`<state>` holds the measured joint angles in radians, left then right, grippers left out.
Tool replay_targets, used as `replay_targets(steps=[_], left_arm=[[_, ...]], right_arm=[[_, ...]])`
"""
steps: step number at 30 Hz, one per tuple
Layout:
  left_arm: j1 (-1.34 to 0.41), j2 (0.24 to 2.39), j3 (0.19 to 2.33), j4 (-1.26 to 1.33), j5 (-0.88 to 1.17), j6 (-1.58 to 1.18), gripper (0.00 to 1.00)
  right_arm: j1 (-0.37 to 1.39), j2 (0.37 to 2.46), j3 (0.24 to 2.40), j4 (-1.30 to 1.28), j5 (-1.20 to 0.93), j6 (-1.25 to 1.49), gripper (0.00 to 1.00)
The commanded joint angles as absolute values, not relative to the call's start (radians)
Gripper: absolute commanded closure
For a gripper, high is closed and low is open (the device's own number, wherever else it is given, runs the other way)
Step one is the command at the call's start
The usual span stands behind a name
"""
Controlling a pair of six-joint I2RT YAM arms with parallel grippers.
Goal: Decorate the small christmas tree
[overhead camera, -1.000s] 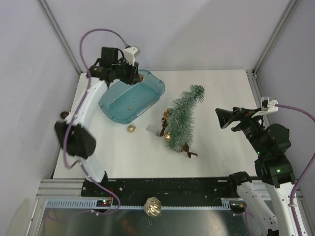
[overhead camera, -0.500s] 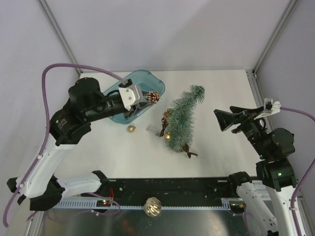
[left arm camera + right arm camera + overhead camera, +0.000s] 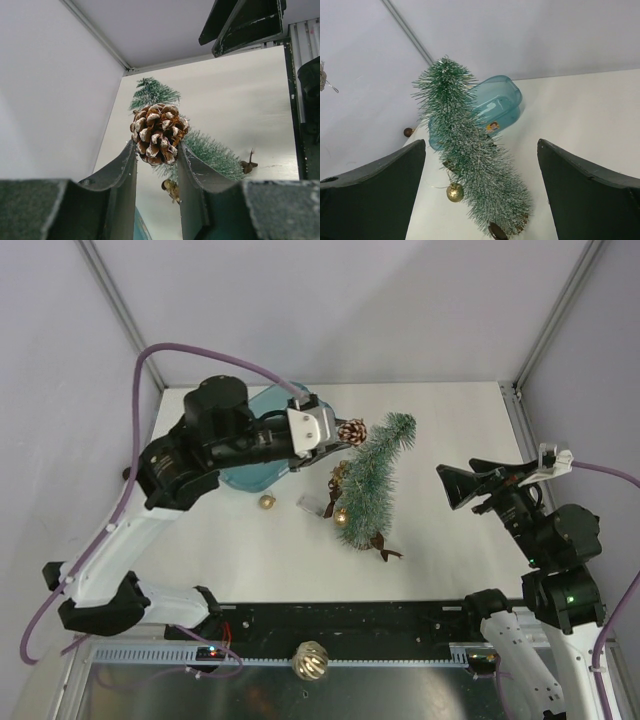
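A small dark ball [image 3: 130, 473] sits at the table's [image 3: 440, 420] left edge, beside the left arm's elbow. That arm crosses over the teal tub [image 3: 253, 476] and hides most of it, so the far-left corner is crowded. The left gripper [image 3: 338, 433] pinches a frosted pinecone [image 3: 352, 430] between its fingers (the left wrist view shows both fingers pressed to the cone's sides). The cone hangs above the table just left of the small christmas tree's [image 3: 368, 485] upper part; whether the two touch cannot be told.

The tree stands upright near the table's middle, its bent tip up in the air. A gold bauble [image 3: 267, 502] rests left of it, a second gold bauble [image 3: 341, 517] sits against its left flank, and a brown star ornament [image 3: 383, 548] lies by its base.

Right of the tree is a stretch of bare white table. The right gripper [image 3: 452, 483] hovers there, jaws spread wide and facing the tree, well apart from it. The corner post stands far right.
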<state>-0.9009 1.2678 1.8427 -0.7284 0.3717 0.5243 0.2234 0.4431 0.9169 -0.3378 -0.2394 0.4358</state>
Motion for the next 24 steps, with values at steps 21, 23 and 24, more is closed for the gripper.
replay_targets(steps=[21,23,24], left_arm=[[-0.925,1.563,2.101,-0.723,0.289,0.605,0.76],[-0.925,1.571,2.106,-0.723,0.283,0.601,0.76],[-0.925,1.572,2.105,-0.723,0.281,0.6,0.76]], right_arm=[[0.228,0.499,0.933,-0.381,-0.12,0.347,0.03],[0.228,0.5,0.931,-0.376,-0.12,0.347,0.03],[0.228,0.5,0.93,-0.375,-0.12,0.347,0.03]])
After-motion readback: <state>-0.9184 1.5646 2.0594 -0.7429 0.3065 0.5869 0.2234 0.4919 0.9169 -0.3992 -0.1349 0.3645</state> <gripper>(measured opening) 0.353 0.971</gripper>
